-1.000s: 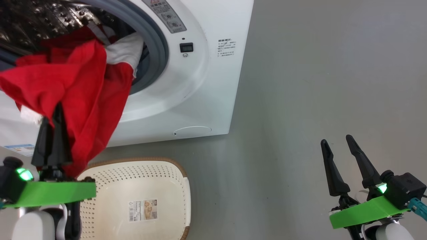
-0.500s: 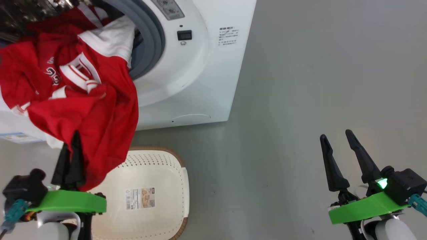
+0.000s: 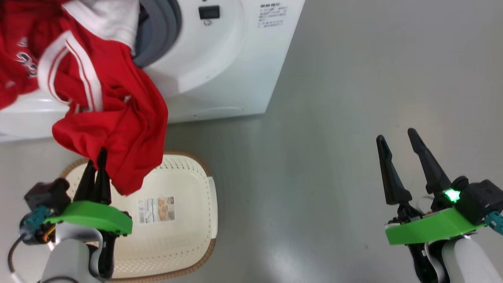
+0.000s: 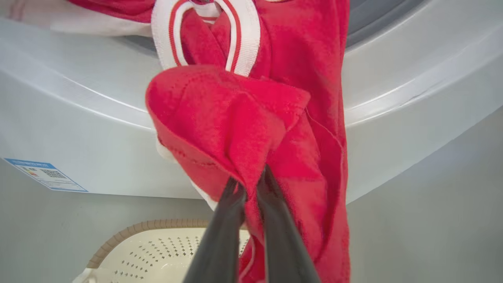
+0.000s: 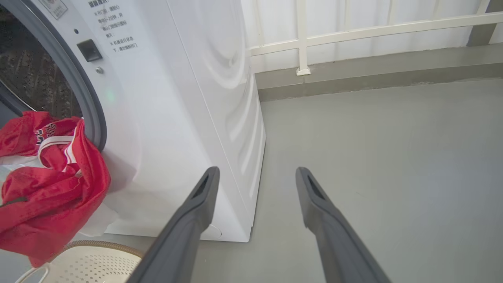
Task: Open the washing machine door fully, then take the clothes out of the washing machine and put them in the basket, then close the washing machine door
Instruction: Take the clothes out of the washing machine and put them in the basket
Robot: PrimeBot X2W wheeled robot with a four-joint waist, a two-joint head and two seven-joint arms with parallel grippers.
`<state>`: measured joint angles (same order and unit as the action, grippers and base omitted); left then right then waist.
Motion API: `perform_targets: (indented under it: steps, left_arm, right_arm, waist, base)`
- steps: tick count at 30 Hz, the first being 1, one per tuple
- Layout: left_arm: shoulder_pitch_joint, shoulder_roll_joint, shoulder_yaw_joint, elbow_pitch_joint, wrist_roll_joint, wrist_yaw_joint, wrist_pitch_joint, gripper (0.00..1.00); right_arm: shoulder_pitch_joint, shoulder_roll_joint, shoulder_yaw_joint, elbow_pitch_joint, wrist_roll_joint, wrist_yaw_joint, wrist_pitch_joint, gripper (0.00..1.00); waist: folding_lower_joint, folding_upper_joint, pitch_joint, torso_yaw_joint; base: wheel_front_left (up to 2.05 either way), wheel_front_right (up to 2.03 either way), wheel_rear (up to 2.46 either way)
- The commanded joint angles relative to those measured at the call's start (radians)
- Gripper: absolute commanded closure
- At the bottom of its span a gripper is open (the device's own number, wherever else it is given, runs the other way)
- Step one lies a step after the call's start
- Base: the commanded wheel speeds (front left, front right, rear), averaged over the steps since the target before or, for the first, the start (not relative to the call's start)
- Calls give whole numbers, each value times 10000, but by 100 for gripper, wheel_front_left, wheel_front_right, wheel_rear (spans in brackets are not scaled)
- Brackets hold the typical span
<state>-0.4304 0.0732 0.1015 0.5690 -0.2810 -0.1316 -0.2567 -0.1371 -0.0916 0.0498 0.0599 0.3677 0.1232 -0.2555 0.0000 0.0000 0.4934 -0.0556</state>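
Note:
The red clothes [image 3: 114, 114] with white stripes trail from the washing machine [image 3: 235, 67] opening, over its front lip, and hang above the cream basket [image 3: 188, 236]. My left gripper [image 3: 98, 157] is shut on a fold of the red fabric, just above the basket's far rim. Seen from the left wrist, the gripper [image 4: 251, 179] pinches the clothes [image 4: 235, 118] in front of the white washer [image 4: 78, 129], with the basket [image 4: 157, 251] below. My right gripper [image 3: 396, 134] stands open and empty over the floor, to the right. The washing machine door is out of view.
In the right wrist view, the open right gripper [image 5: 257, 171] points at the washer's corner [image 5: 235, 157], with the steel drum [image 5: 39, 90] and the clothes [image 5: 51, 188] to its left. Bare grey floor [image 3: 353, 98] stretches right. A white railing [image 5: 353, 27] stands behind.
The head camera has tilted down. My left gripper has drawn back toward the basket, pulling more red fabric out of the drum. The right gripper has stayed open in place.

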Motion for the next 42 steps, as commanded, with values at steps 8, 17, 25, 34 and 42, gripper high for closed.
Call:
perform_targets:
  steps: [8,17,25,34,42]
  left_arm:
    - [-1077,490,-1,1218,-22,10,-51,100]
    - [-2024,583,75,2370,-89,10,-51,100]
    - [-2427,673,208,2930,-102,10,-51,91]
    - [-2457,661,271,3011,-71,10,-51,0]
    - [-2149,525,314,2431,-254,10,-51,0]
  right_arm:
    - [-526,-31,400,-390,-124,75,-63,0]
    - [-869,20,453,-474,-162,75,-63,0]
    - [-959,33,518,-486,-157,75,-63,0]
    - [-893,37,526,-485,-166,75,-63,0]
    - [-827,-3,557,-410,-185,75,-63,0]
  waist:
    - [0,0,1280,-151]
    - [0,0,1839,-207]
    - [0,0,1974,-288]
    - [0,0,1880,-270]
    - [0,0,1597,-171]
  base:
    - [0,0,0]
    - [0,0,0]
    - [0,0,0]
    - [0,0,0]
    - [0,0,0]
